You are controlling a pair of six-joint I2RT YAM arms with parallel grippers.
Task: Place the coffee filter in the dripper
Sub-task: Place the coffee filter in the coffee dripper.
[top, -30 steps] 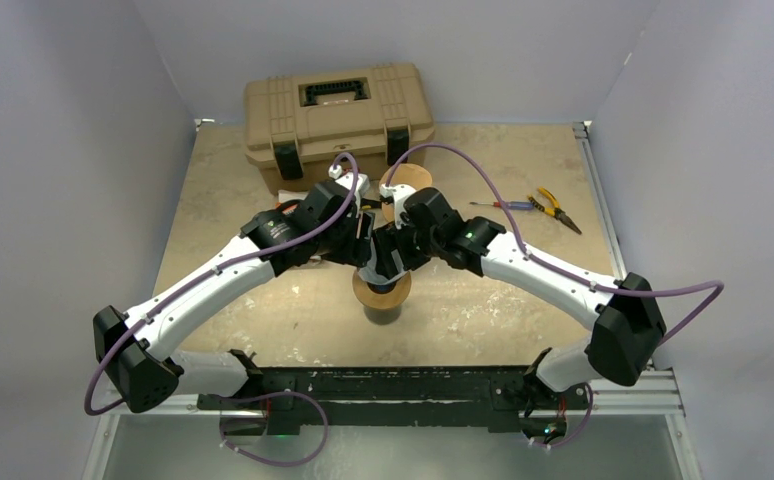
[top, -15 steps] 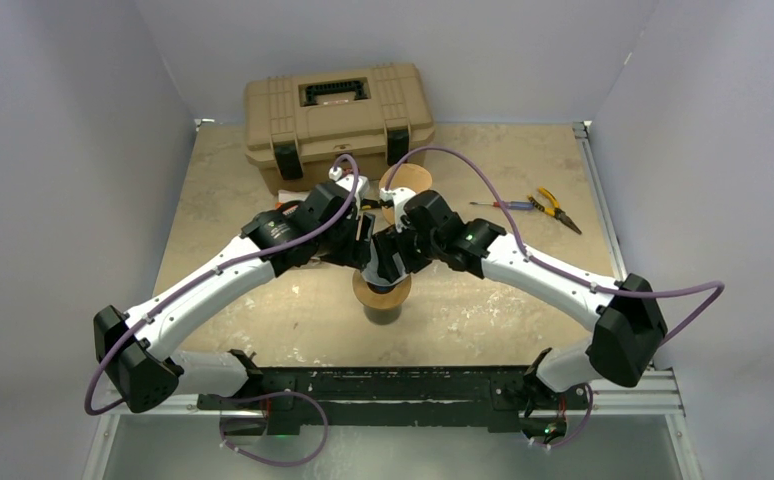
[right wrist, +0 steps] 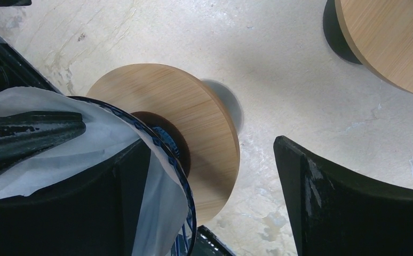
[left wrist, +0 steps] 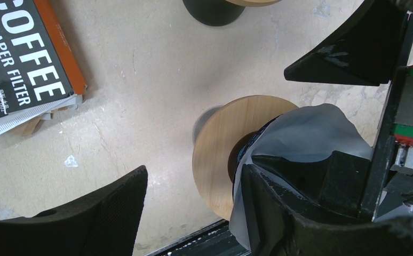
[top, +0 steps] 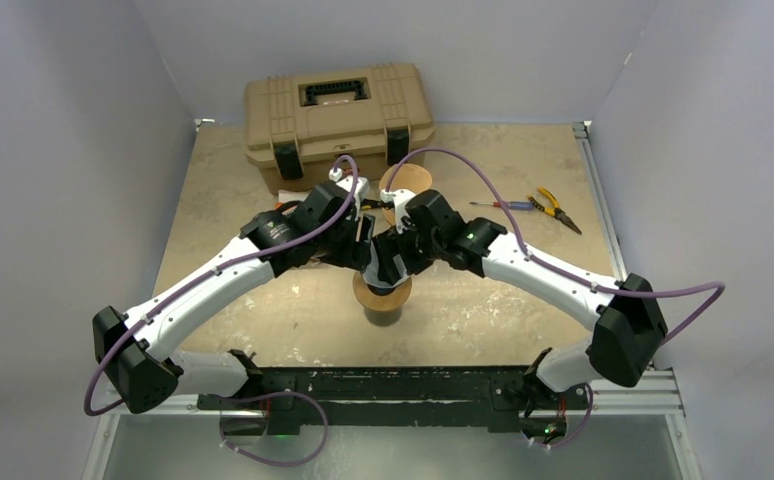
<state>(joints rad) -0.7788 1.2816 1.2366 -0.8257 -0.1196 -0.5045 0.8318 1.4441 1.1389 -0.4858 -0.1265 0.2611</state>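
The white coffee filter (left wrist: 311, 133) sits in the blue-rimmed dripper (right wrist: 177, 165) on a round wooden stand (top: 382, 294). Both grippers meet over it. My left gripper (left wrist: 193, 213) is open, with its right finger (left wrist: 300, 213) down inside the filter and the other outside over the table. My right gripper (right wrist: 215, 202) is open too, with its left finger (right wrist: 87, 202) inside the filter (right wrist: 33, 106) and the other outside. In the top view the filter (top: 375, 272) shows just below the left gripper (top: 363, 240) and right gripper (top: 393, 255).
A tan toolbox (top: 338, 110) stands at the back. A second wooden stand (top: 408, 180) is behind the grippers. A coffee filter box (left wrist: 23, 58) lies to the left of it. A screwdriver (top: 493, 205) and pliers (top: 555, 208) lie at the right.
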